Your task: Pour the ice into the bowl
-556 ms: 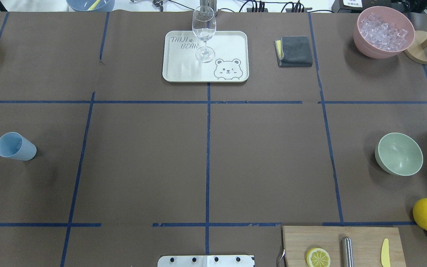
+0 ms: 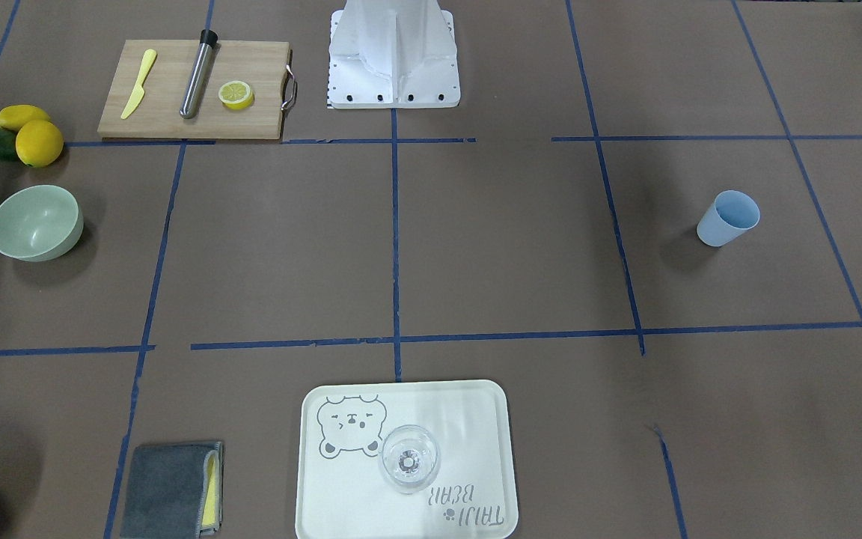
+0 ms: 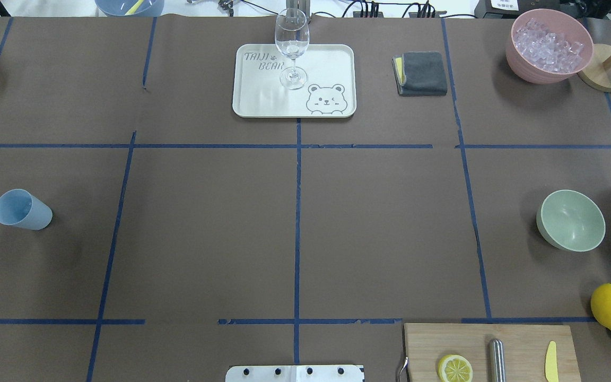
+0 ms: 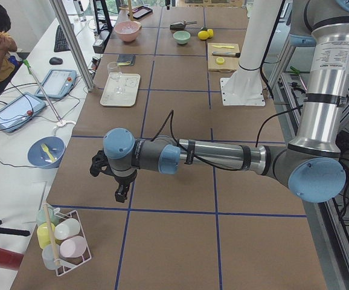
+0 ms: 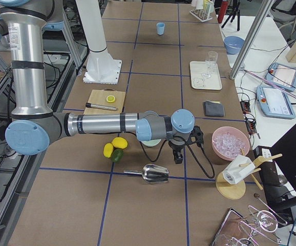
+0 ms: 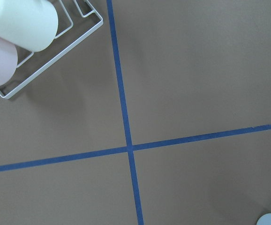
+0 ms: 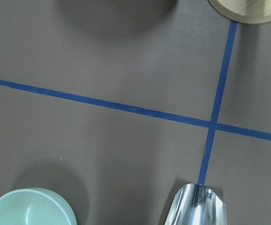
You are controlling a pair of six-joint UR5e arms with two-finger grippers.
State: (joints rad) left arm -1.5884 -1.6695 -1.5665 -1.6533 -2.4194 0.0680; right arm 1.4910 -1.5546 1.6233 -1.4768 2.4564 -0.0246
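Note:
The ice [image 3: 549, 43] is a heap of clear cubes in the pink container [image 3: 517, 58] at the far right; it also shows in the exterior right view [image 5: 230, 139]. The mint-green bowl [image 3: 570, 220] stands empty at the right side, also in the front view [image 2: 36, 222] and the right wrist view [image 7: 30, 208]. My right gripper [image 5: 177, 155] hangs between the bowl and the pink container, near a metal scoop [image 5: 155, 174]; I cannot tell if it is open. My left gripper [image 4: 119, 192] hangs over the table's left end, near no task object; I cannot tell its state.
A blue cup [image 3: 22, 209] stands at the left. A tray [image 3: 337, 63] holds a wine glass [image 3: 291, 48]. A grey cloth [image 3: 422, 73], a cutting board [image 3: 523, 339], lemons [image 3: 610, 306], a wooden stand [image 3: 605, 74] and a cup rack [image 4: 63, 238] are around.

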